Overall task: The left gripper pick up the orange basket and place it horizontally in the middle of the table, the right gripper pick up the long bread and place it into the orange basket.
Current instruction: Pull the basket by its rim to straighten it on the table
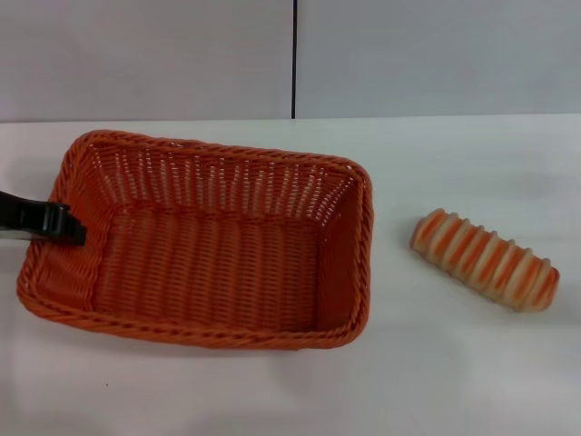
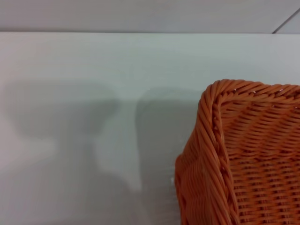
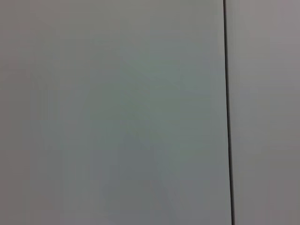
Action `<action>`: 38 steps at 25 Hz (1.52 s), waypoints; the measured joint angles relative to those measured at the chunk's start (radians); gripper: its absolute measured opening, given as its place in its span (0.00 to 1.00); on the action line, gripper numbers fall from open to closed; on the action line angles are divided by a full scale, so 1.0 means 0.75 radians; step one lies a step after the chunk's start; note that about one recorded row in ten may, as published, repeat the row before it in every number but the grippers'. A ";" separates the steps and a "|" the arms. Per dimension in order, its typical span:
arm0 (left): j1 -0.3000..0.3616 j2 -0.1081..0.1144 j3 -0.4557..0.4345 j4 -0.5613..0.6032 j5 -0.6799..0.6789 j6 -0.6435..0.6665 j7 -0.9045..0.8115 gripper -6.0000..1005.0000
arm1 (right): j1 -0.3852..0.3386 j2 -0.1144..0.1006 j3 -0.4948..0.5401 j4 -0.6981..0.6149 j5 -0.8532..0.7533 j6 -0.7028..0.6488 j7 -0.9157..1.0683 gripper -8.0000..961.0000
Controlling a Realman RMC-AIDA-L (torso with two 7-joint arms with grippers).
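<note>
The orange basket [image 1: 204,245] rests lengthwise on the white table [image 1: 272,391], left of centre, and it is empty. My left gripper [image 1: 65,227] reaches in from the left edge and is shut on the rim of the basket's left short wall. The left wrist view shows only one braided corner of the orange basket [image 2: 234,154] above the table [image 2: 70,117], with none of that arm's fingers. The long bread [image 1: 486,259], a beige loaf with orange-brown stripes, lies slanted on the table to the right of the basket, a hand's width from it. The right gripper is out of view.
A grey wall with a dark vertical seam [image 1: 294,59] stands behind the table's far edge. The right wrist view shows only that grey panel and the seam [image 3: 228,112]. Bare tabletop surrounds the bread and runs along the front of the basket.
</note>
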 joint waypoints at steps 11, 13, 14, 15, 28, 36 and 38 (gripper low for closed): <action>0.086 0.002 0.038 0.013 -0.120 -0.073 0.001 0.16 | -0.006 0.005 0.000 -0.002 0.000 0.001 -0.002 0.35; 0.099 0.003 0.044 0.020 -0.134 -0.075 0.001 0.16 | -0.008 0.005 0.001 -0.003 0.000 0.001 -0.002 0.35; 0.106 0.003 0.048 0.023 -0.138 -0.076 0.001 0.16 | -0.008 0.005 0.001 -0.003 0.000 0.001 -0.003 0.35; 0.114 0.004 0.055 0.023 -0.139 -0.077 0.001 0.16 | -0.009 0.005 0.001 -0.003 0.000 0.001 -0.004 0.35; 0.142 0.007 0.099 0.010 -0.144 -0.080 0.002 0.19 | -0.019 0.009 0.000 -0.007 0.000 -0.002 -0.009 0.35; 0.146 0.012 0.082 -0.003 -0.144 -0.105 0.005 0.47 | -0.037 0.018 0.000 -0.013 0.005 -0.010 -0.009 0.35; 0.146 0.014 0.071 -0.003 -0.143 -0.105 0.010 0.52 | -0.040 0.020 0.001 -0.013 0.007 -0.011 -0.009 0.35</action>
